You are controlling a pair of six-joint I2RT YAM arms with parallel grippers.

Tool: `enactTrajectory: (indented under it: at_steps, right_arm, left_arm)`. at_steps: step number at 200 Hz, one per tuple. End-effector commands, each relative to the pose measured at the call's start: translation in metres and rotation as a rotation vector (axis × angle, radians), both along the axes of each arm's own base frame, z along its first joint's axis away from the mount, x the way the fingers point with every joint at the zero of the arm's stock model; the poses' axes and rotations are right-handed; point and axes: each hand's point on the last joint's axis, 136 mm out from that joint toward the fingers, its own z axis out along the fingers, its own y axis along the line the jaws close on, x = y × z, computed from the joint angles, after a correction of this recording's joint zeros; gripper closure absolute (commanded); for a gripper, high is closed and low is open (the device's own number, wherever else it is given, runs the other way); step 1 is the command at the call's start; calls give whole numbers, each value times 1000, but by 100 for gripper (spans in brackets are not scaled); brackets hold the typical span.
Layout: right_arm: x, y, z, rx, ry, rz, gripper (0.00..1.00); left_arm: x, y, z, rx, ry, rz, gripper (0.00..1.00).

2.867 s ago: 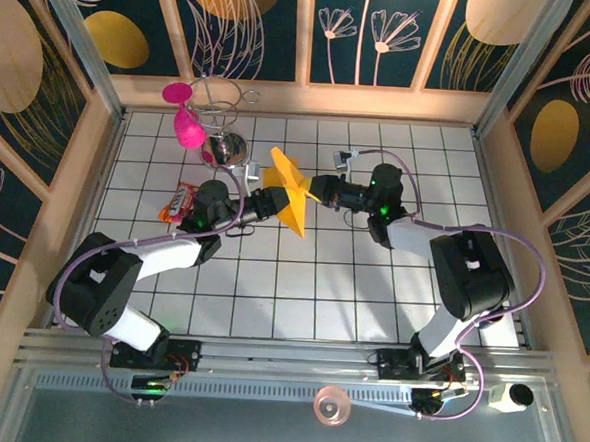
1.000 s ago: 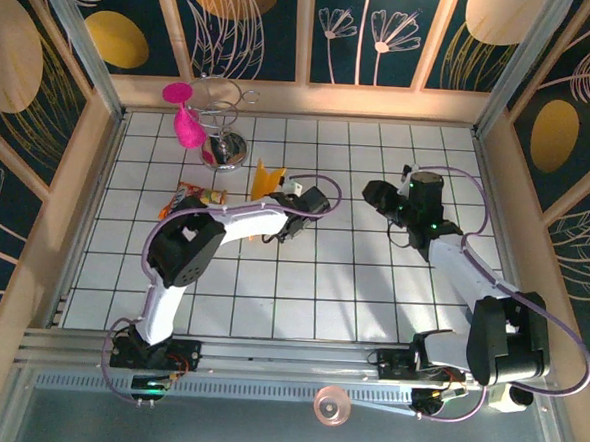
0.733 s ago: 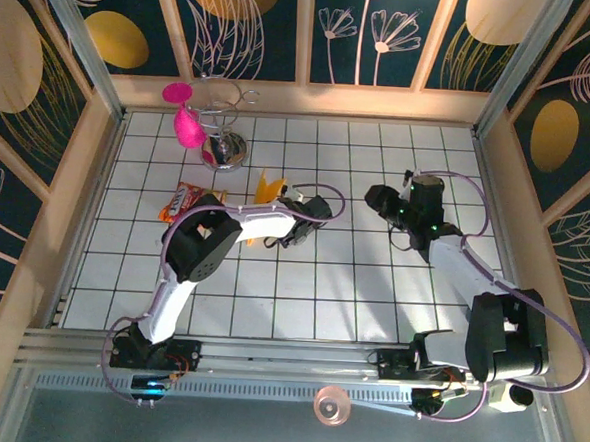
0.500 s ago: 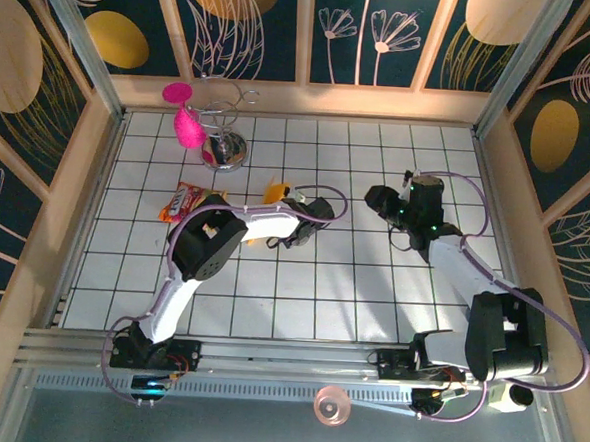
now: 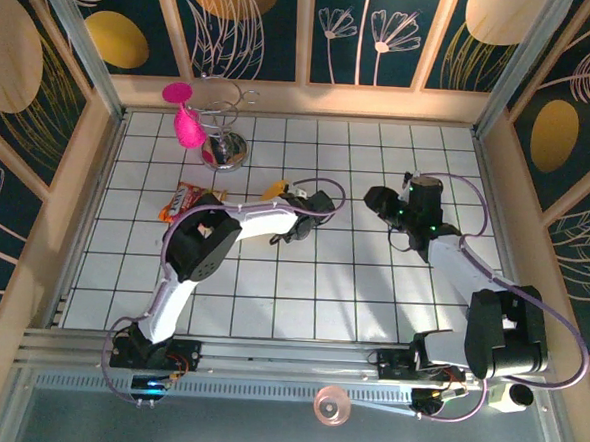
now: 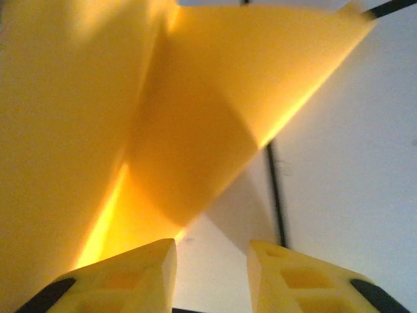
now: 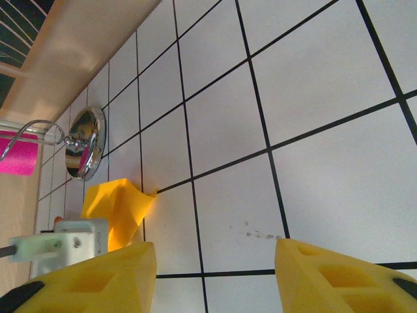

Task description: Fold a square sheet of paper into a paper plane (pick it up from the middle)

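1. Resting on the white tiled table (image 5: 371,286), the folded orange-yellow paper plane (image 6: 195,130) was seen just beyond the narrowly parted left gripper (image 6: 212,244).
2. The right gripper (image 7: 215,251) was half open and empty.

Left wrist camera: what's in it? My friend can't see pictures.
Folded yellow paper looms close in the upper left. Below it the jaws of the left gripper stand apart, white tiled table between and to the right.
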Motion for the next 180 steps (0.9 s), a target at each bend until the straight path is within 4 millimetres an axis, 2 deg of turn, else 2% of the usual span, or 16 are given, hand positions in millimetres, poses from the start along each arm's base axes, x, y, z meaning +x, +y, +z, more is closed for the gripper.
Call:
enactTrajectory:
  at_steps: [1, 45, 57, 71, 88, 95, 101, 117, 143, 148, 180]
  right_arm:
    - [0, -7, 0, -2, -15, -30, 48]
    - [2, -12, 0, -7, -12, -57, 46]
    - [2, -11, 0, -1, -15, -54, 45]
    - [2, -9, 1, 5, -22, -44, 43]
    - [1, -6, 3, 14, -32, -28, 41]
    - [1, -5, 4, 19, -41, -16, 39]
    - [0, -3, 4, 25, -43, -8, 38]
    - [0, 0, 6, 37, -53, 6, 36]
    - [1, 3, 6, 48, -60, 19, 34]
    - [1, 4, 7, 51, -61, 21, 33]
    - [2, 8, 6, 62, -62, 38, 31]
  left_arm:
    - [-11, -36, 21, -276, 28, -14, 63]
    - [-39, -94, 52, -747, 111, -105, 54]
    - [-45, -103, 66, -836, 109, -132, 51]
    - [-47, -103, 83, -887, 81, -149, 45]
    - [-43, -88, 98, -885, 13, -132, 36]
    - [-41, -78, 95, -867, -2, -114, 32]
    - [-40, -70, 107, -875, -36, -106, 29]
    - [-35, -49, 108, -875, -66, -70, 21]
    - [-29, -19, 104, -927, -84, -5, 15]
    - [-32, -11, 93, -928, -71, 14, 14]
    - [-28, 13, 72, -962, -53, 84, 11]
